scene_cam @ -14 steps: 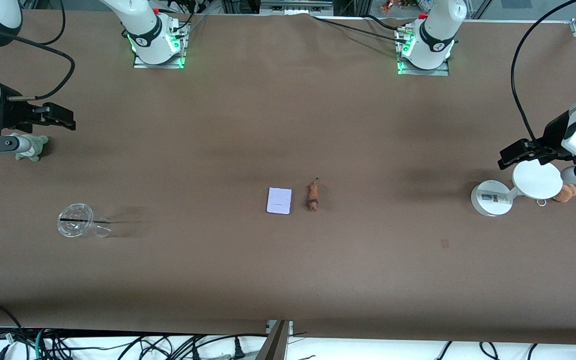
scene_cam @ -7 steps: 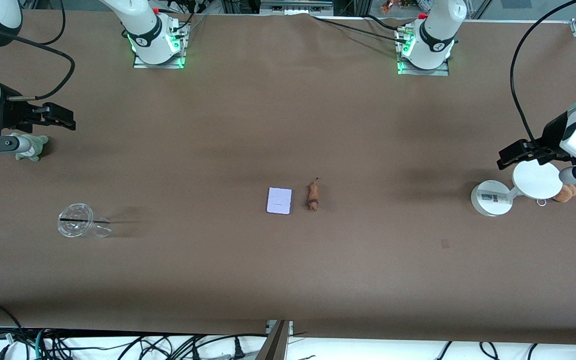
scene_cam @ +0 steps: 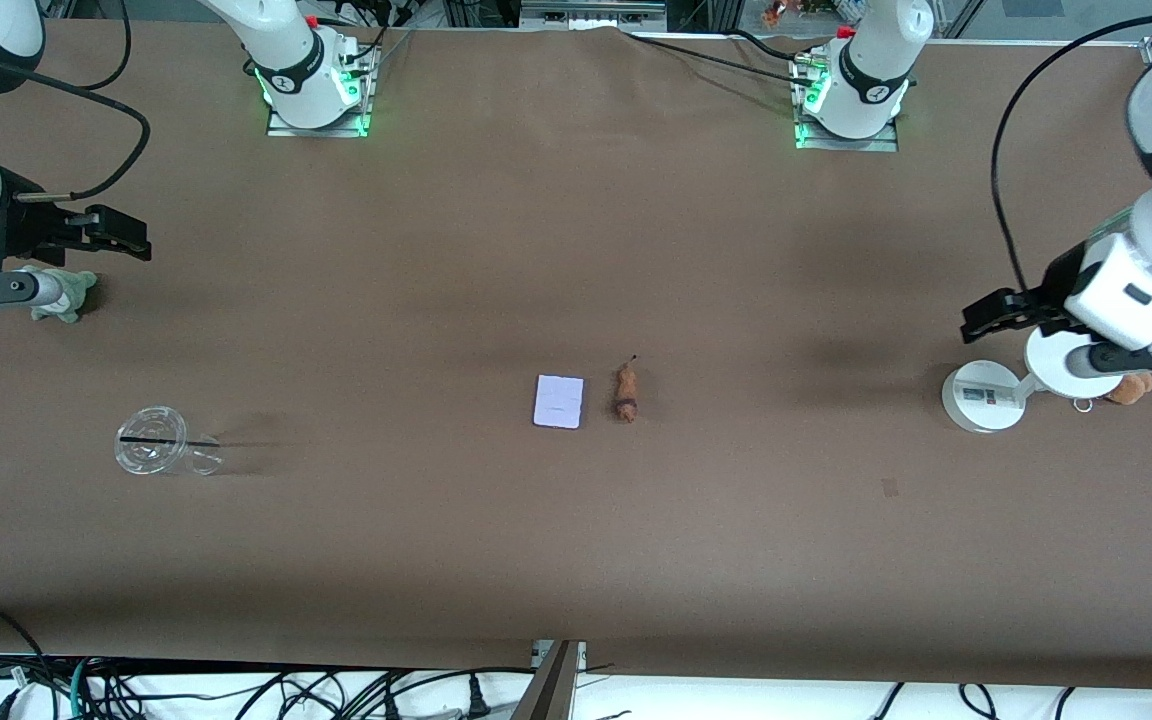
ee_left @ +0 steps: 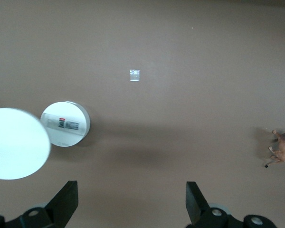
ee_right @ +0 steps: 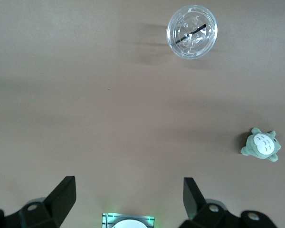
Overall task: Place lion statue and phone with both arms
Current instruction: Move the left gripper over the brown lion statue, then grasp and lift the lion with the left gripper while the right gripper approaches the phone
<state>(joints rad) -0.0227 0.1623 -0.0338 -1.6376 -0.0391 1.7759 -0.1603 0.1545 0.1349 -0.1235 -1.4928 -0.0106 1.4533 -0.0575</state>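
The lion statue (scene_cam: 625, 392), a tiny orange-brown figurine, lies on the brown table near its middle. The phone (scene_cam: 558, 402), a flat pale lavender rectangle, lies right beside it toward the right arm's end. The lion also shows at the edge of the left wrist view (ee_left: 282, 148). My left gripper (scene_cam: 988, 318) is open and empty, up in the air at the left arm's end, over the table beside the white stand. My right gripper (scene_cam: 122, 234) is open and empty at the right arm's end, far from both things.
A white round-based stand with a disc (scene_cam: 983, 396) and a brown plush with a metal ring (scene_cam: 1129, 387) sit at the left arm's end. A grey-green plush (scene_cam: 64, 296) and a clear plastic cup standing upright are at the right arm's end.
My left arm has swung so that its gripper moved a little toward the table's middle. The right arm, the lion and the phone have not moved.
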